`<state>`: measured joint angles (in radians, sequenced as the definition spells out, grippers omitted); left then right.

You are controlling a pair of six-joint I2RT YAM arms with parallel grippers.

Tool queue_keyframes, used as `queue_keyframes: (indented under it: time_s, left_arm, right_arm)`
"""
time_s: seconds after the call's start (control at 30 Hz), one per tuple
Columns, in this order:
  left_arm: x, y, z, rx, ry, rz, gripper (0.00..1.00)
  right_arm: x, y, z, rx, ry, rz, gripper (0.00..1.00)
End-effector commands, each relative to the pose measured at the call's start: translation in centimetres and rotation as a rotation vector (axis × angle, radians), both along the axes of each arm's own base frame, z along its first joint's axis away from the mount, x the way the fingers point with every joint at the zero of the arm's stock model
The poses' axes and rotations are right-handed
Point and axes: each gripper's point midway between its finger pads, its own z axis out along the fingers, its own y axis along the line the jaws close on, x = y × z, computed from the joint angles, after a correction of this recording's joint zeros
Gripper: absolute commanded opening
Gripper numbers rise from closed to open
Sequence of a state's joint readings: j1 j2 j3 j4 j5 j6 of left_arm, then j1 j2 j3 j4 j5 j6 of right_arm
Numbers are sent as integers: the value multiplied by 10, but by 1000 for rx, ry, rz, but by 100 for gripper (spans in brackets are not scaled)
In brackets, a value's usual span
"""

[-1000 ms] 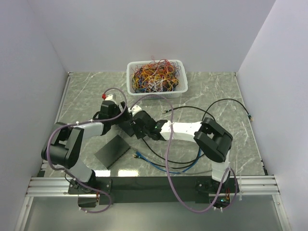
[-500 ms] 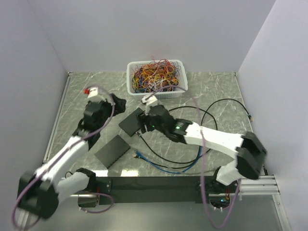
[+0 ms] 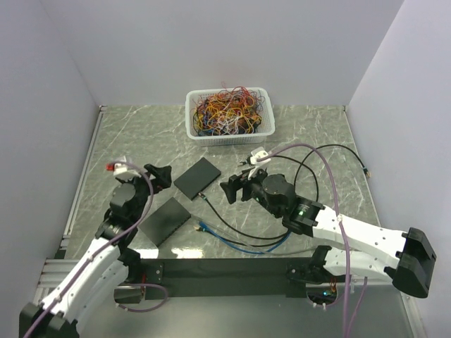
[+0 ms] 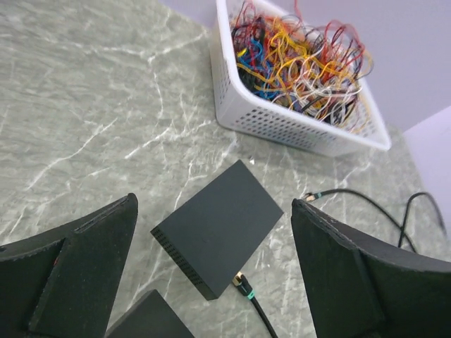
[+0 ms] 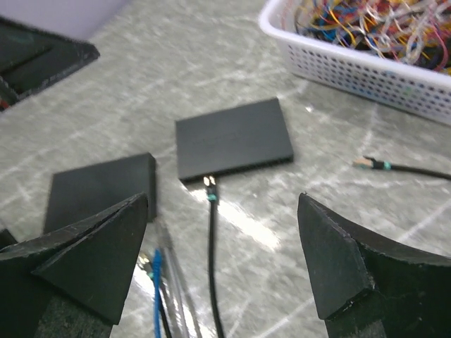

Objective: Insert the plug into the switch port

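Two flat black boxes lie on the grey-green marbled tabletop (image 3: 317,134). The farther one is the rectangular black switch box (image 3: 198,177), and a second, similar black box (image 3: 164,220) sits just beside it toward the near edge, the two not touching.

The small gold-tipped plug (image 5: 209,184) on the thin black cable (image 5: 210,267) rests with its tip against the switch's side face, close to one corner. The views do not show whether it is fully seated in a port. Its cable trails away across the tabletop toward the arm bases. A thin blue cable (image 5: 156,282) lies beside it, its end near the second box. Another plug on a black lead (image 5: 363,163) lies loose between the switch and the white plastic mesh basket (image 3: 262,130), which sits at the far side and is heaped with tangled coloured wires (image 3: 225,109).

Both arms are clear of the switch. The left fingers (image 4: 84,267) are spread wide with nothing between them; the left wrist view frames the switch in the gap. The right fingers (image 5: 91,253) are likewise wide apart and empty, above the tabletop to the right of the plug.
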<state>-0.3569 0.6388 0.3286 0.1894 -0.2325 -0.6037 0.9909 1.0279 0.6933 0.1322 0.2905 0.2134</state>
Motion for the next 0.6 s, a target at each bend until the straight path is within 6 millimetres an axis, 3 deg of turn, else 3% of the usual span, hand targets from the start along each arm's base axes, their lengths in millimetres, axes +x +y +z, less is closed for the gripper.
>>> queue_keyframes:
  time_s: [0.0,0.23,0.33,0.57]
  left_arm:
    - [-14,11,-1,-41,-14,41,96]
    - [-27,26,-24,-44,16,102,97]
    - [-29,21,-26,-51,36,78,96]
    - [-26,20,-34,-48,54,81,93]
  right_arm:
    - [-3,12,33,142,-59,37,92]
    - [-2,20,23,141,-32,48,91]
    - [3,30,15,111,4,52,89]
    - [7,50,-15,29,71,91,70]
